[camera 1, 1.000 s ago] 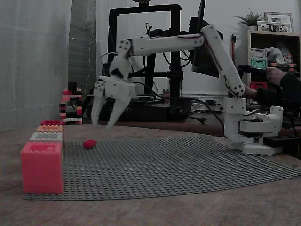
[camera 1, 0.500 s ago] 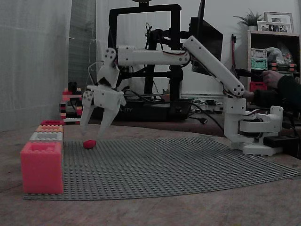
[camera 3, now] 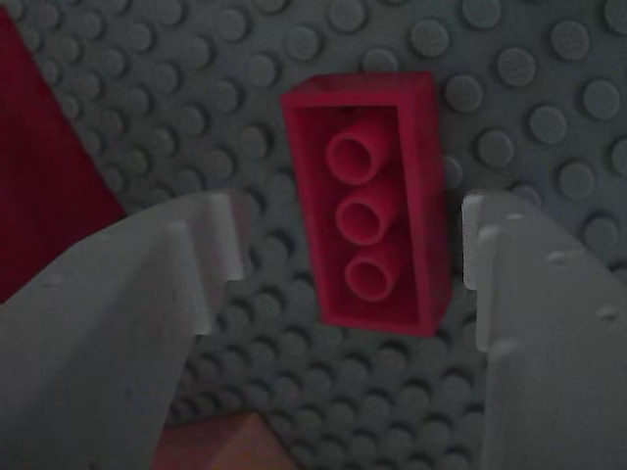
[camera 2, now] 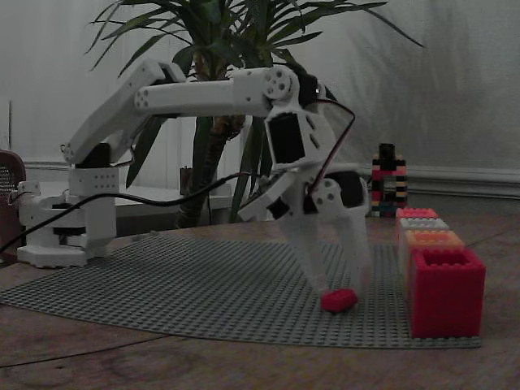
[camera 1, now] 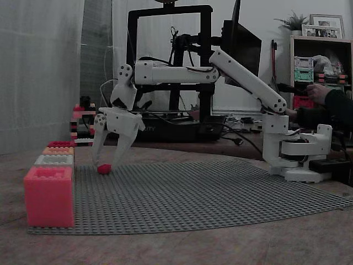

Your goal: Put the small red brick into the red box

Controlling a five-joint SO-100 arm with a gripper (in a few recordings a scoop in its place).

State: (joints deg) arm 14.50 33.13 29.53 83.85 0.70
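The small red brick (camera 3: 370, 201) lies upside down on the grey studded baseplate (camera 1: 209, 193), hollow side up with three tubes showing. My white gripper (camera 1: 105, 163) is open and lowered over the brick (camera 1: 103, 169), one finger on each side and gaps to both. In another fixed view the gripper (camera 2: 337, 284) hangs just above the brick (camera 2: 338, 300). The red box (camera 2: 445, 292) stands right of the brick there, at the near end of a row. In a fixed view the red box (camera 1: 60, 143) is the farthest of the row. A corner of it (camera 3: 39, 176) shows left of my fingers (camera 3: 147, 294).
A coral-pink box (camera 1: 48, 196), a grey box (camera 1: 54, 160) and an orange box (camera 1: 58, 150) line the plate's left edge. A small striped brick tower (camera 1: 83, 124) stands behind them. The arm's base (camera 1: 295, 154) sits at the right, a potted plant (camera 2: 227, 49) behind.
The arm swung left and came down. The open gripper, a second ago up and to the right of the brick, now straddles it. The brick has not moved.
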